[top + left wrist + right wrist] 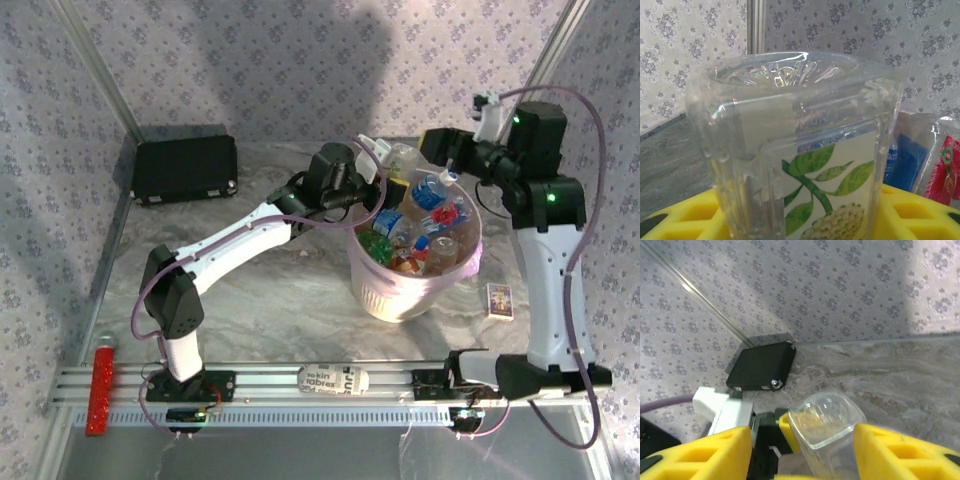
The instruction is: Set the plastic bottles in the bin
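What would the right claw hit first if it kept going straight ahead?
The clear bottle ahead of the right gripper's fingers; just behind it, probably the left gripper, though depth is hard to judge.

The clear bottle [795,140] runs off the left wrist view's bottom edge, its leafy label [832,200] cut short. From above, the open bin [400,297] shows several of the bottles [425,225] inside. The small card [500,300] bears print, possibly a picture, too small to read.

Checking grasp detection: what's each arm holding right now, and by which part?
Left gripper: jaws clamp the clear leaf-label bottle around its labelled body, base outward. Right gripper: nothing; jaws are empty, short of its base end.
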